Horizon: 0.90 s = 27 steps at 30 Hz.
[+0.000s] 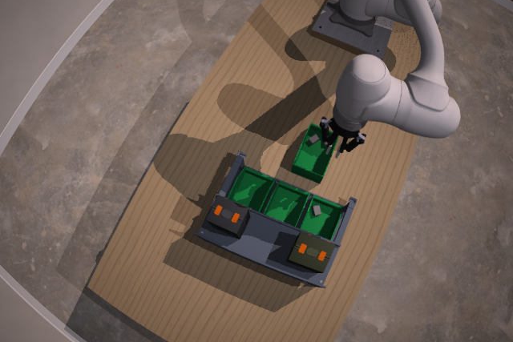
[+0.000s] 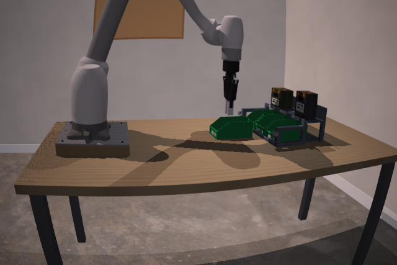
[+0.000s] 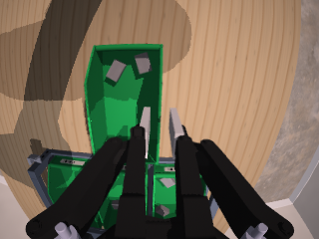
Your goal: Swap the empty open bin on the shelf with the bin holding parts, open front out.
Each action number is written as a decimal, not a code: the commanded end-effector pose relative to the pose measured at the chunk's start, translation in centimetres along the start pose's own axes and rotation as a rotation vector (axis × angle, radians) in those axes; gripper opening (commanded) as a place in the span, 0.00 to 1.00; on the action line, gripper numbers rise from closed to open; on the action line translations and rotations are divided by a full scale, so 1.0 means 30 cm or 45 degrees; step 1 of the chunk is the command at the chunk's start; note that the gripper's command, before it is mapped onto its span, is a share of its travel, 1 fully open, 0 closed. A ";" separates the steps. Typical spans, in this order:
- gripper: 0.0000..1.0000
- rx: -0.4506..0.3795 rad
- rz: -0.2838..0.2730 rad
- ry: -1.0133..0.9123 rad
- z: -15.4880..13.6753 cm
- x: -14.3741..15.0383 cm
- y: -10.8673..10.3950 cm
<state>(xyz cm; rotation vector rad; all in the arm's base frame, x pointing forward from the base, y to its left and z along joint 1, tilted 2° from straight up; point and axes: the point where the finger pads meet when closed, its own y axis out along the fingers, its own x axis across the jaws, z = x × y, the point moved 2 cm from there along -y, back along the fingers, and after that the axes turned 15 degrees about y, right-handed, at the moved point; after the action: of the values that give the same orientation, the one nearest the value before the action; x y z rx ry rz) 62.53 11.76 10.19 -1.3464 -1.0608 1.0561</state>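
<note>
A green open bin [image 1: 309, 162] [image 2: 232, 128] [image 3: 120, 114] stands upright on the table in front of the shelf, with two grey parts [image 1: 314, 138] [image 3: 115, 71] at its open end. My gripper [image 1: 333, 151] [image 2: 230, 111] [image 3: 159, 118] points straight down at the bin's right side wall. Its fingers stand narrowly apart, one on each side of that wall, with a small gap showing on both sides. The grey shelf [image 1: 264, 240] [image 2: 281, 135] holds three green open bins. The left one [image 1: 248, 191] and middle one [image 1: 285, 203] show no parts from above. The right one [image 1: 325, 224] holds a grey part [image 1: 317, 210].
Two dark boxes with orange latches [image 1: 225, 215] [image 1: 310, 251] [image 2: 281, 97] [image 2: 306, 103] stand on the shelf's top board. The arm's base plate [image 1: 352, 32] [image 2: 92, 140] sits at the far end of the wooden table [image 1: 165, 280] [image 2: 192, 172].
</note>
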 end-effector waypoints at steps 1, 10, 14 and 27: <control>0.24 0.000 0.000 0.000 0.000 0.000 -0.013; 0.24 0.000 0.000 0.000 0.000 0.000 -0.058; 0.24 0.000 0.000 0.000 0.000 0.000 -0.082; 0.24 0.000 0.000 0.000 0.000 0.000 -0.142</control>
<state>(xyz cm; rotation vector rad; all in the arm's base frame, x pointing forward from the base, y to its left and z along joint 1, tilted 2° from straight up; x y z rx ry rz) 62.41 11.89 14.28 -1.3464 -1.0608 1.0561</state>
